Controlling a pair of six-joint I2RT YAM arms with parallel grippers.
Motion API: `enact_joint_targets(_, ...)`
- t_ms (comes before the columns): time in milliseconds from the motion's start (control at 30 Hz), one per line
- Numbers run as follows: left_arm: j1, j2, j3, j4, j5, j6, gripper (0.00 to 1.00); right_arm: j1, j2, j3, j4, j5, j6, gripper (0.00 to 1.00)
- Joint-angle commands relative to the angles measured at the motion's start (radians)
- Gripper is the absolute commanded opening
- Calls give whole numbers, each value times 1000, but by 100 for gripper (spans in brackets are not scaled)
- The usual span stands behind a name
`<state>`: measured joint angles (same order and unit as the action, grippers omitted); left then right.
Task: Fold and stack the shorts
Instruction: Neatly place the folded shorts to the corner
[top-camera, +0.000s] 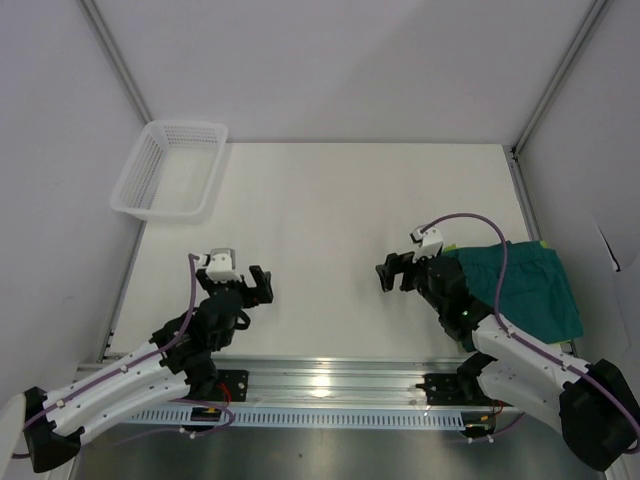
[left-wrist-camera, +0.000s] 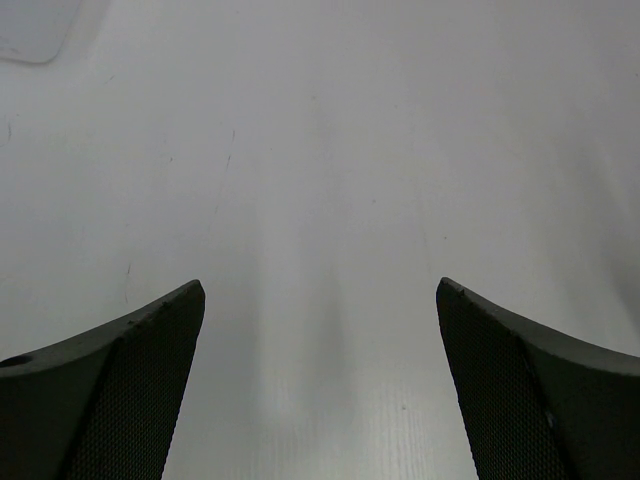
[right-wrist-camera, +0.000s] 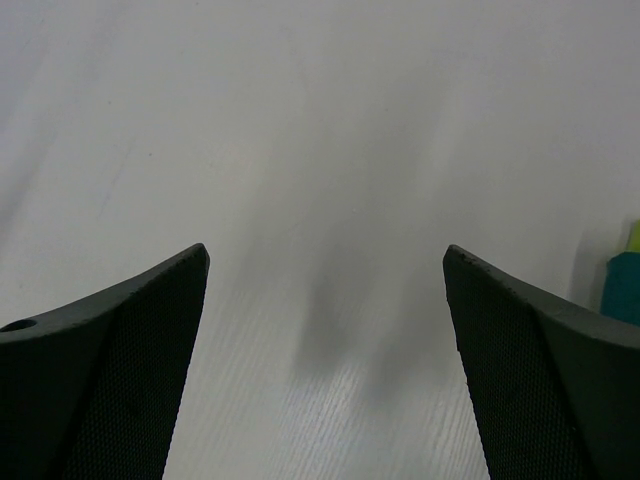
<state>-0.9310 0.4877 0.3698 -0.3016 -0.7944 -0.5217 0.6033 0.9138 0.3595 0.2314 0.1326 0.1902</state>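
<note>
Above the white tabletop (top-camera: 330, 200), the left gripper (left-wrist-camera: 320, 288) and right gripper (right-wrist-camera: 327, 250) hung with fingers spread wide, holding nothing; the dark teal fabric shorts (top-camera: 530, 285) lay at the right edge, partly under the right arm, with a sliver of lime green fabric shorts (top-camera: 544, 243) showing at their far side; the right gripper would do best to pinch the teal pair at one corner and drag it centreward; no logo or writing was legible.

- Nothing legible in any of the three views: no text, label, brand, number or sign.
</note>
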Motion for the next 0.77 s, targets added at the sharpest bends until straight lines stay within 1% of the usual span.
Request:
enact_joint_targets(0,6,-14,-43,85,-37,29,99,6,20,-19,184,-62,9,99)
enact_joint_targets(100,6,-20,-58,94,-43,26,99,13,71,-4,209,-64,15,100)
enact_joint_targets(267,6,-31,-71,113,-42,35,99,12,152,51,187,-36,26,99)
enact_joint_targets(400,6,-35,-74,119,-40,43,99,12,175,59,212,-65,26,99)
enact_joint_targets(567,6,-26,-80,144,-31,61,99,10,198,87,174,-25,34,100)
enact_joint_targets(700,6,-11,-77,154,-22,69,99,-5,197,93,175,-102,28,99)
enact_joint_targets(733,6,-8,-74,156,-22,71,99,-4,194,90,180,-100,29,99)
